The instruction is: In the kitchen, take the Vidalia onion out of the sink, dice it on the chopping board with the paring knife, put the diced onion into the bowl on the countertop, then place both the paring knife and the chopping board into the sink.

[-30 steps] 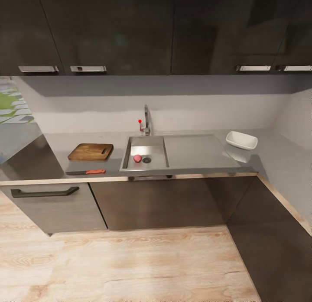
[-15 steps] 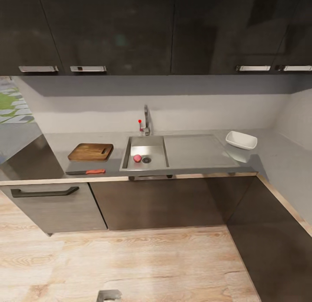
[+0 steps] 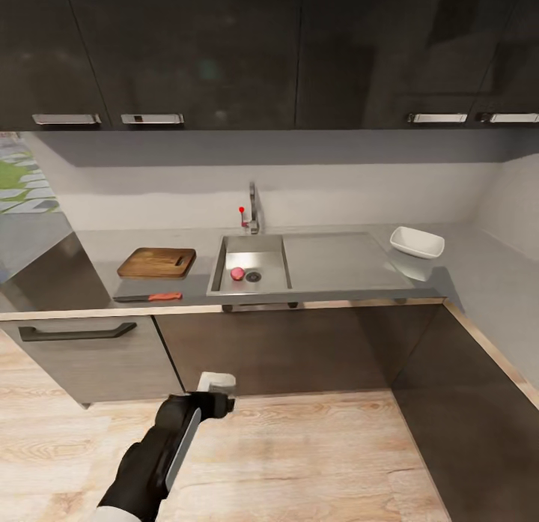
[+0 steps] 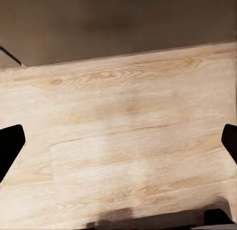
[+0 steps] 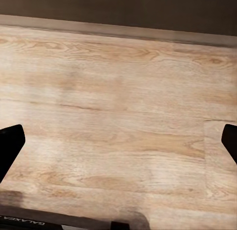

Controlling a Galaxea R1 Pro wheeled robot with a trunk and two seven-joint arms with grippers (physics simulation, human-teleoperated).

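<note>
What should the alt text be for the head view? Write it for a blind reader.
A kitchen countertop holds a sink with a Vidalia onion beside its drain. To its left lie a chopping board and paring knife, to its right a bowl. The left arm reaches over the wooden floor.

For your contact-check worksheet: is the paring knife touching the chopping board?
Apart. The head view shows bare countertop between the paring knife and the chopping board.
</note>
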